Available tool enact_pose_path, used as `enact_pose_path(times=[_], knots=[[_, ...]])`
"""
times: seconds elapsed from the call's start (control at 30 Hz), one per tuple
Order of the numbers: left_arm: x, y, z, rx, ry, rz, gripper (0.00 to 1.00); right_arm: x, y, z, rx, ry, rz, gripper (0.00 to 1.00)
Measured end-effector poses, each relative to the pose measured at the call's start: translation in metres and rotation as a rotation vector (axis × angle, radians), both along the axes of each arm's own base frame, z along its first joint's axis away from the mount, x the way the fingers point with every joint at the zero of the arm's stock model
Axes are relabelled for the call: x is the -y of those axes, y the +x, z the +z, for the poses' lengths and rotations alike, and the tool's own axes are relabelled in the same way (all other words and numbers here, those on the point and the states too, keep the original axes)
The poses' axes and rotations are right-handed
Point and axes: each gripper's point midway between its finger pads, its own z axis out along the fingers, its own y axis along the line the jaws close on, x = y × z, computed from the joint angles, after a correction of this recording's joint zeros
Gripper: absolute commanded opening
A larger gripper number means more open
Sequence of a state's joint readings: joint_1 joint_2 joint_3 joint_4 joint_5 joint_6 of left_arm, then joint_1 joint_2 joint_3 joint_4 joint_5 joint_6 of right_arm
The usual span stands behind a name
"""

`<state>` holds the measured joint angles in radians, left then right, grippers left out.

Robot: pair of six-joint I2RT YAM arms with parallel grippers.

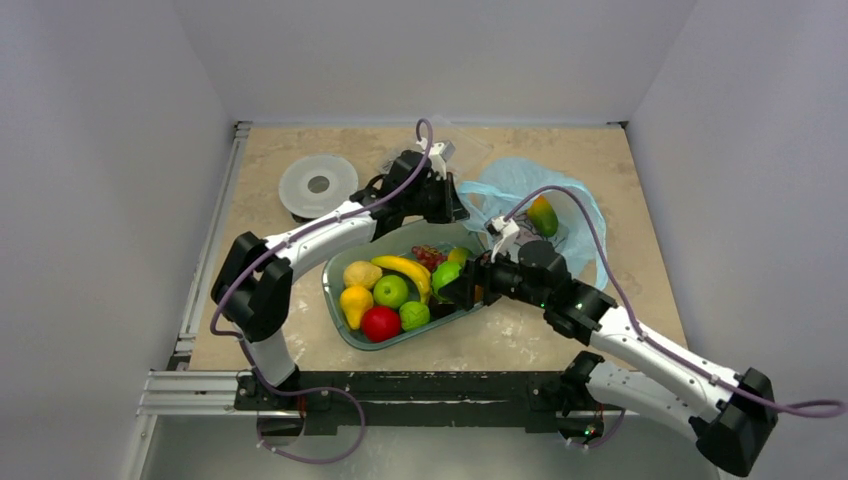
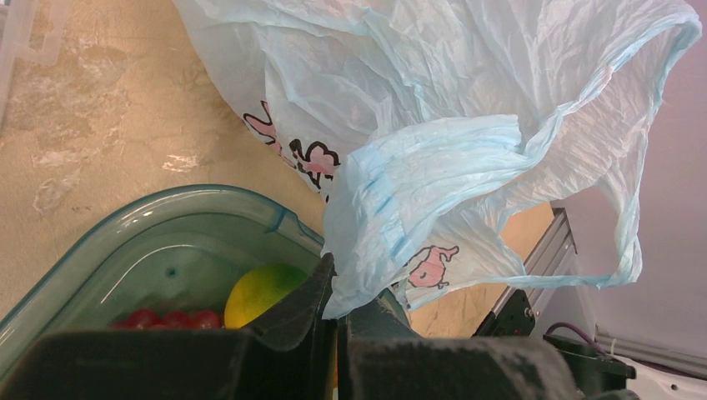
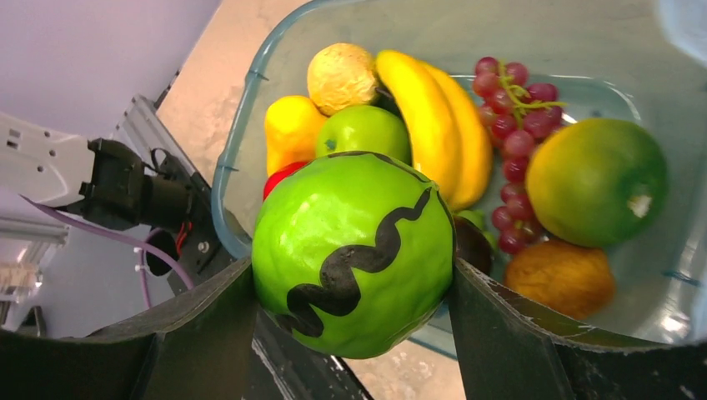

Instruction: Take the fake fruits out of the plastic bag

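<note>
Right wrist view: the round glossy bright-green plastic fruit with a black wavy mark (image 3: 354, 242) is clamped between the two fingers of the right gripper (image 3: 354, 325), above the edge of the teal translucent plastic tub (image 3: 238, 158).

Step in hand, as judged: transfer of one fruit from bag to tub. The next move calls for carrying it further over the tub interior, lowering it, then parting the fingers. Free floor space is small, so it may roll against its neighbours.

Tub contents:
- yellow banana (image 3: 433, 117)
- purple grapes (image 3: 513, 117)
- yellow pear (image 3: 292, 129)
- light-green apple (image 3: 363, 133)
- red apple (image 3: 279, 177)
- tan round fruit (image 3: 342, 77)
- round green-yellow fruit (image 3: 596, 179)
- small round orange-brown fruit (image 3: 563, 279)

The thin crinkly light-blue plastic bag (image 1: 520, 185) lies on the beige table (image 1: 560, 140) just beyond the tub. An elongated green-and-orange mango-like fruit (image 1: 543, 215) lies at its mouth, not yet removed. The left gripper (image 2: 338, 312) is closed on a fold of the bag, holding it up.
</note>
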<state>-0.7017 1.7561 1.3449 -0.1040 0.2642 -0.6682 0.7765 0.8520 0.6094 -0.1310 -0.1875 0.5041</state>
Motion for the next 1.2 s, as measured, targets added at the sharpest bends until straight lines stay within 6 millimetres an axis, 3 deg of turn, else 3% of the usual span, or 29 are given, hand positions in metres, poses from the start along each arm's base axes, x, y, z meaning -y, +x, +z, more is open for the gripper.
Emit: enact_pose_path(times=[0.1, 0.2, 0.33, 0.47, 0.53, 0.8, 0.87, 0.97, 1.1, 1.2], knots=[[-0.003, 0.000, -0.002, -0.008, 0.007, -0.005, 0.00, -0.008, 0.010, -0.017, 0.016, -0.015, -0.027, 0.04], [-0.005, -0.001, -0.005, -0.020, 0.014, -0.008, 0.00, -0.008, 0.028, -0.038, 0.017, -0.055, -0.092, 0.19], [-0.006, -0.002, -0.006, -0.027, 0.019, -0.011, 0.00, -0.011, 0.042, -0.054, 0.017, -0.093, -0.132, 0.49], [-0.006, -0.003, -0.006, -0.029, 0.019, -0.013, 0.00, -0.011, 0.048, -0.055, 0.034, -0.098, -0.151, 0.89], [-0.006, -0.003, -0.007, -0.031, 0.020, -0.014, 0.00, -0.011, 0.049, -0.052, 0.045, -0.092, -0.158, 0.98], [-0.006, -0.004, -0.007, -0.032, 0.019, -0.016, 0.00, -0.003, 0.050, -0.034, 0.087, -0.069, -0.189, 0.99], [-0.006, -0.004, -0.007, -0.032, 0.019, -0.016, 0.00, 0.002, 0.050, -0.031, 0.093, -0.070, -0.205, 0.94], [-0.006, -0.004, -0.007, -0.032, 0.019, -0.016, 0.00, 0.018, 0.051, -0.021, 0.121, -0.086, -0.269, 0.80], [-0.006, -0.004, -0.006, -0.032, 0.019, -0.016, 0.00, 0.039, 0.061, -0.007, 0.148, -0.124, -0.381, 0.81], [-0.005, -0.003, -0.002, -0.026, 0.014, -0.018, 0.00, 0.059, 0.071, -0.007, 0.146, -0.160, -0.491, 0.80]])
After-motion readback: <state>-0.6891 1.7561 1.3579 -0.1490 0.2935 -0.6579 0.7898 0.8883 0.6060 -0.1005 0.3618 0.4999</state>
